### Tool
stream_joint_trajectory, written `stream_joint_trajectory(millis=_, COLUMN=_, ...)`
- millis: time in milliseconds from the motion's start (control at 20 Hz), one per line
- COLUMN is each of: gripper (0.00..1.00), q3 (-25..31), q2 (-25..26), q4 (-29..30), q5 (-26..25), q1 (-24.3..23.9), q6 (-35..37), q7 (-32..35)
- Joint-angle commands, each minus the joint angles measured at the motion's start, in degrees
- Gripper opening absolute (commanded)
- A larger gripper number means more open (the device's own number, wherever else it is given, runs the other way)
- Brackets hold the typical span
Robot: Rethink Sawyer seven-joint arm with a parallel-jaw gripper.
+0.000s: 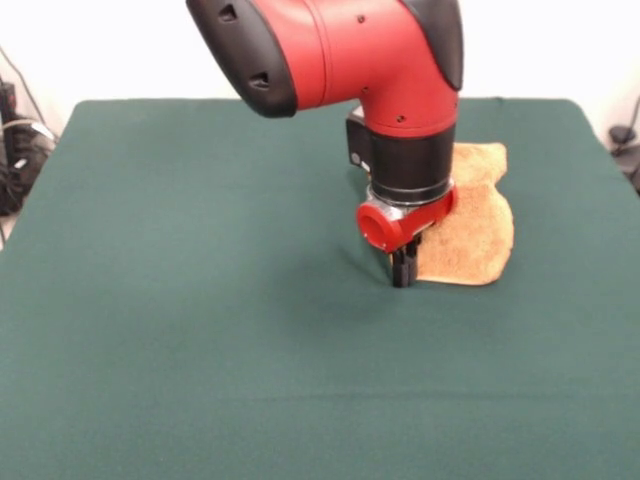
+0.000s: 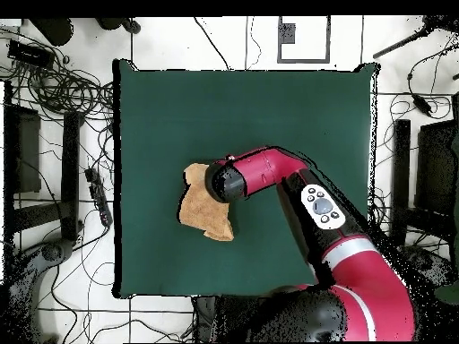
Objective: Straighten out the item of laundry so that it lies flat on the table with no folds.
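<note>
Task status: incomplete, judged early to midway.

Towel (image 1: pixel 470 225) located on the green desk (image 1: pixel 200 330), toward the right side in the front view and left of centre in the overhead view (image 2: pixel 203 213). Not flat: outline irregular, with a wavy edge on the right side in the front view and a narrowed, bunched upper part partly hidden behind the arm. In the overhead view, shape closer to a crumpled patch than a square, with one pointed corner sticking out toward the robot's base. Border bands and label not discernible.

Hand (image 1: pixel 402 272) lowered to the desk surface at the towel's near-left corner in the front view, tips touching or almost touching the cloth edge. Fingers dark, close together and seen edge-on; opening width cannot be determined, nor whether any cloth is pinched between them. Hidden under the arm in the overhead view.

Remaining, by estimate: draw folded sections outward, spread corners to a square outline, release. Desk space around the towel ample on all sides for spreading.
</note>
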Motion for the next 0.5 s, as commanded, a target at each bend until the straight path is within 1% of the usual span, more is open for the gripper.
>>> stream_joint_trajectory(millis=50, gripper=0.00, q3=-2.41, q2=10.41, q4=1.68, q5=-2.36, q1=-0.06, q6=-2.49, q7=0.08)
stream_joint_trajectory(millis=200, gripper=0.00, q3=-1.42, q2=7.12, q4=4.48, q5=-0.39, q1=-1.18, q6=0.39, q7=-1.84)
stream_joint_trajectory(millis=500, gripper=0.00, q3=-1.40, q2=5.11, q4=6.13, q5=-0.03, q1=-0.60, q6=0.23, q7=-1.42)
